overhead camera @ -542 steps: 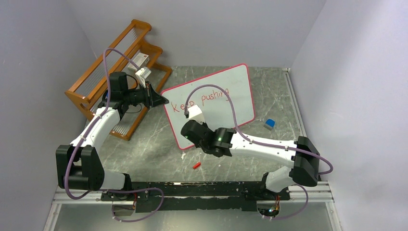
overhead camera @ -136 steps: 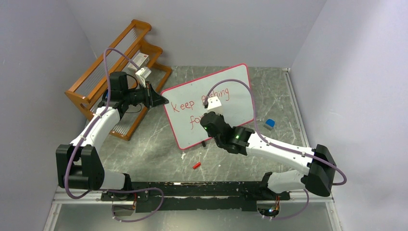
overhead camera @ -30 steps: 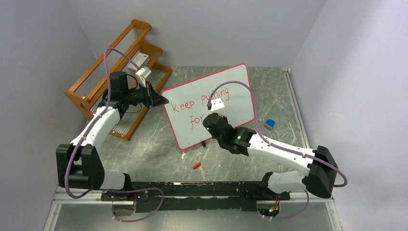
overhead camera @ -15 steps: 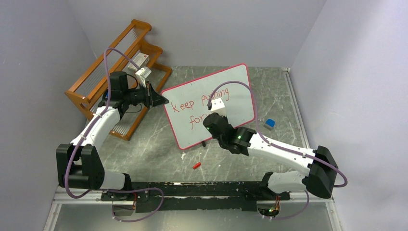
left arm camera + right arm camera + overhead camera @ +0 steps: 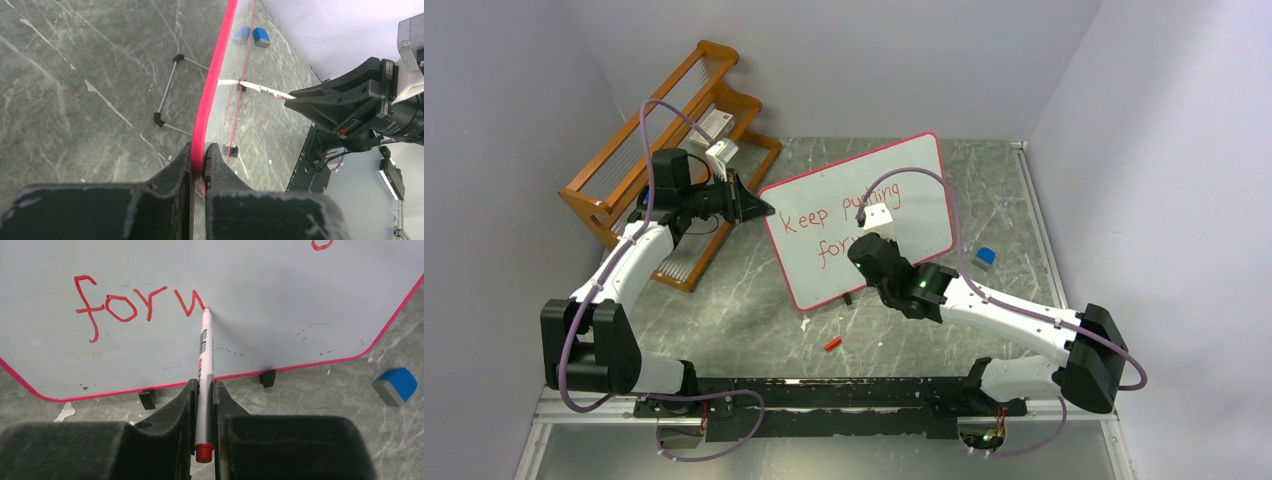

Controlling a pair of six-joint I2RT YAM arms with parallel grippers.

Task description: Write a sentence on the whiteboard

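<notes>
The whiteboard (image 5: 919, 190) with a red-pink frame stands tilted on the table. My left gripper (image 5: 759, 207) is shut on its left edge; the left wrist view shows the frame (image 5: 210, 107) pinched between the jaws at my left gripper (image 5: 201, 162). My right gripper (image 5: 205, 385) is shut on a white marker (image 5: 204, 365) with a red end, its tip touching the board (image 5: 280, 305). The sentence (image 5: 809, 220) reads "Keep" and a partly hidden "pushing" on the top line. Below it, red lettering (image 5: 135, 302) reads "foru", the last stroke ending at the marker tip.
A wooden rack (image 5: 659, 140) with small boxes stands at the back left. A blue eraser (image 5: 985, 257) lies right of the board, also in the right wrist view (image 5: 396, 385). A red marker cap (image 5: 832, 343) lies on the table in front of the board.
Over 18 seconds the right arm moved right along the second line and wrote "for". In the last second the marker shifted slightly right, adding the newest stroke. The left arm stayed still.
</notes>
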